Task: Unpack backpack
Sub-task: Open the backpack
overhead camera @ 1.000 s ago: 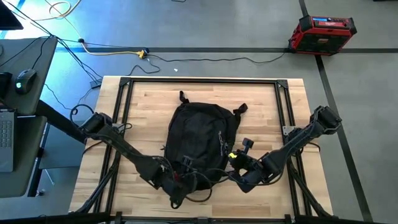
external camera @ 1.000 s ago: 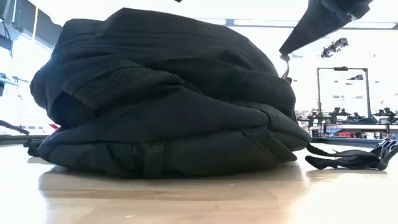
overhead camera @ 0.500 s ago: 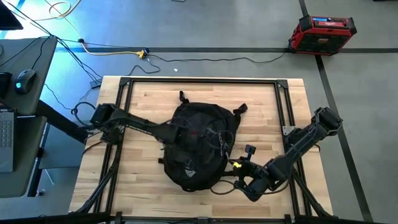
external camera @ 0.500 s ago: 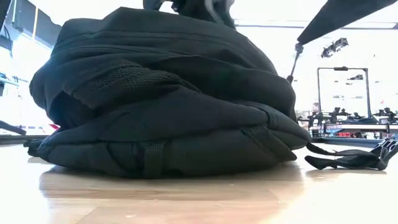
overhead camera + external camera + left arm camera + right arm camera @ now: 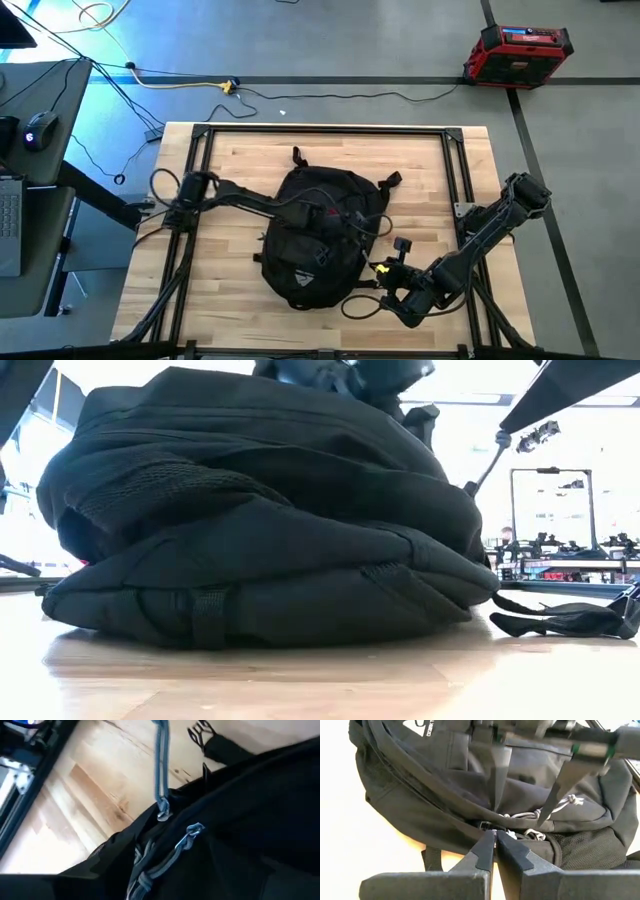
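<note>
Reaching over the backpack (image 5: 318, 232), left pincer (image 5: 352, 222) (splayed) hovers.

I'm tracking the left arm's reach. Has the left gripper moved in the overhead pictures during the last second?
Yes. The left gripper has swung from the table's near edge up and rightward, and is now over the middle of the backpack.

The backpack (image 5: 318, 232) is black all over, with a small white triangular logo (image 5: 300, 277) on its front and pale grey cord zipper pulls (image 5: 161, 780). The tabletop (image 5: 230, 160) is light, blond wood with darker grain streaks, framed by black rails (image 5: 325, 130). Both arms are dark; the right one carries a yellow tag (image 5: 381, 266). On the grey floor sits a red and black case (image 5: 518, 52), well away from a yellow cable (image 5: 180, 84).
</note>
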Available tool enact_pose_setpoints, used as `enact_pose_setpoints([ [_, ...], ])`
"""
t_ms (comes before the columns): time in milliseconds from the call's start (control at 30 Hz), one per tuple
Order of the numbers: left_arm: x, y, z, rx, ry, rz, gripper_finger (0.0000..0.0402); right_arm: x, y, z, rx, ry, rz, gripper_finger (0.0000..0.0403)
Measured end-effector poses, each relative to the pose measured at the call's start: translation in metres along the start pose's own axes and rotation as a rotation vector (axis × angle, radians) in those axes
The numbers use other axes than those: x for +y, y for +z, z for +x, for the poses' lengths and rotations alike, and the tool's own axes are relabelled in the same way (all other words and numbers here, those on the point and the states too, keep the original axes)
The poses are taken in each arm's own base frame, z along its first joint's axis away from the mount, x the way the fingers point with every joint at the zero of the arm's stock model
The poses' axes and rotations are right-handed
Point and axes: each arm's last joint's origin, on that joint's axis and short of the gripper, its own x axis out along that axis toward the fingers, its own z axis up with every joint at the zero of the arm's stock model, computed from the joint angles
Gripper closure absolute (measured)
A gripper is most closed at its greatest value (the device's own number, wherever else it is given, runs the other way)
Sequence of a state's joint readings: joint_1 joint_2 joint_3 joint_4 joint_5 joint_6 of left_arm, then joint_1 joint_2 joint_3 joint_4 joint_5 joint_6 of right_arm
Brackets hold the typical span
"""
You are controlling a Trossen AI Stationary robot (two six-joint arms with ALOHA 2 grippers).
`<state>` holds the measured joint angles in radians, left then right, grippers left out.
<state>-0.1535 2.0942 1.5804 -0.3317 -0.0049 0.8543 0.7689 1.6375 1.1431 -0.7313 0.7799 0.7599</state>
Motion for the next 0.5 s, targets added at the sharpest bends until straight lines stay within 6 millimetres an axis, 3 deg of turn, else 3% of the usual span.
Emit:
enact_pose_setpoints([
  [200, 0.001, -0.001, 0.028, 0.076, -0.053, 0.021, 0.0164, 0.000, 0.000, 0.000, 0.002, 0.000, 0.000, 0.0403],
  [300, 0.002, -0.001, 0.039, 0.098, -0.051, 0.037, 0.0187, 0.000, 0.000, 0.000, 0.003, 0.000, -0.001, 0.0403],
  [400, 0.002, -0.001, 0.046, 0.141, -0.027, 0.093, 0.0245, 0.000, 0.000, 0.001, 0.003, 0.000, 0.000, 0.0403],
  [500, 0.005, -0.004, 0.047, 0.230, 0.034, 0.135, 0.0332, 0.002, 0.002, 0.000, -0.019, 0.016, 0.025, 0.0403],
])
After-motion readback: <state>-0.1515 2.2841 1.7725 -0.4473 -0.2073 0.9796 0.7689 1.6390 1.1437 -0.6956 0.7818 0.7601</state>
